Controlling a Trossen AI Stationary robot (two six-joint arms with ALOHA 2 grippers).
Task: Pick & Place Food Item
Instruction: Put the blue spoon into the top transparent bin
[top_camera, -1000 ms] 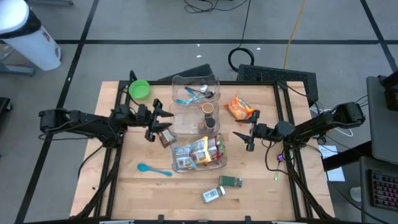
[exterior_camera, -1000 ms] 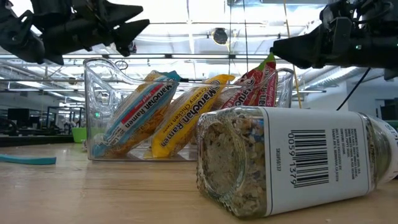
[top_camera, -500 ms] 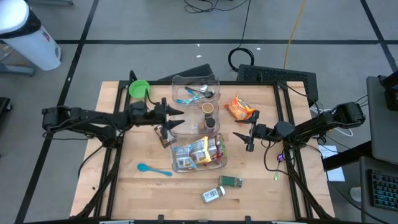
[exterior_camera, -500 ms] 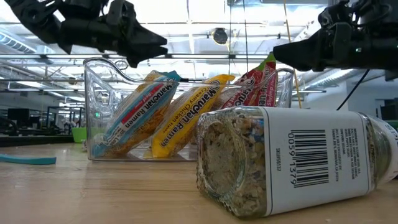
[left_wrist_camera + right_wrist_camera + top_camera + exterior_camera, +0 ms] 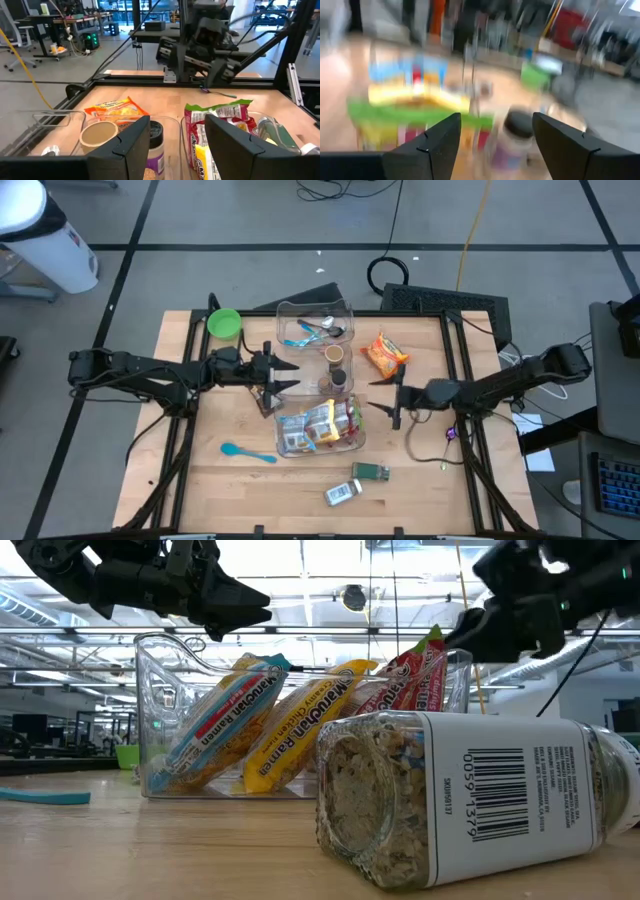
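Clear plastic bin point(image 5: 300, 442) of glossy ramen packets point(image 5: 215, 720), both grippers' fingers apart, seemingly empty

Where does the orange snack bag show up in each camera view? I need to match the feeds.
High view: orange snack bag lies right of the clear bins, near the table's far edge.
Low view: not visible.
Left wrist view: orange snack bag on the wood beyond the brown-lidded jar.
Right wrist view: too blurred to tell.
Shared landmark: the ramen bin.

The right wrist view is smeared by blur; its packets and dark-lidded jar point(image 5: 517, 131) stay unreadable. The clear glass spice jar point(image 5: 480, 802) is cut off at the low view's edge.
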